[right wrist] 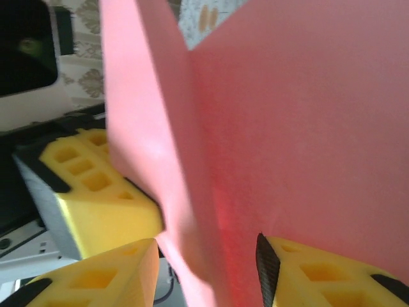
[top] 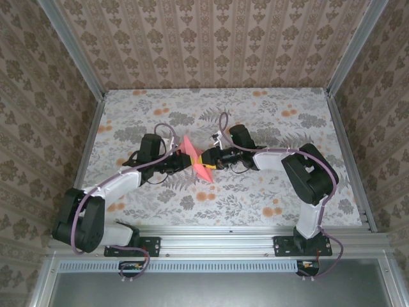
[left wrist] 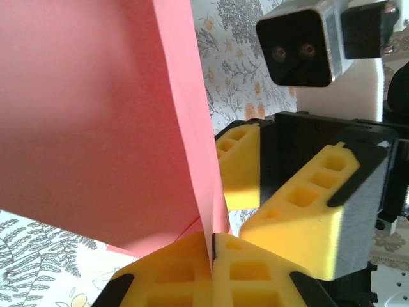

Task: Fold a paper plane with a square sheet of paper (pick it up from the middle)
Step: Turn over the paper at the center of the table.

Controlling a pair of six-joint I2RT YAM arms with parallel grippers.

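1. Starting at the near edge: both arm bases are bolted to the metal rail (top: 211, 240). The left arm (top: 96, 192) comes up from the left corner and the right arm (top: 307, 173) from the right.
2. They bend inward and meet around the middle of the floral worktop (top: 268, 198), tips pretty much nose to nose.
3. Left end effector (top: 186, 164): on its own wrist cam the yellow fingers (left wrist: 172, 278) are pressed together, pinching the lower edge of the sheet of paper (left wrist: 96, 115).
4. Right end effector (top: 208, 160): on its wrist cam the yellow fingers (right wrist: 96, 278) are spread. The sheet runs through the gap between them, and I can't tell if either pad actually touches it.
5. The paper itself is coral-pink with a crease down it, standing up on edge between the two end effectors. From above, one flap points away from the bases and a pointed bit angles back toward them.
6. The left wrist cam also catches the right arm's yellow fingers just beside the sheet, with a black camera housing (left wrist: 297, 48) above them.
7. Farthest back is more flower-print worktop, then the patterned walls (top: 211, 38).
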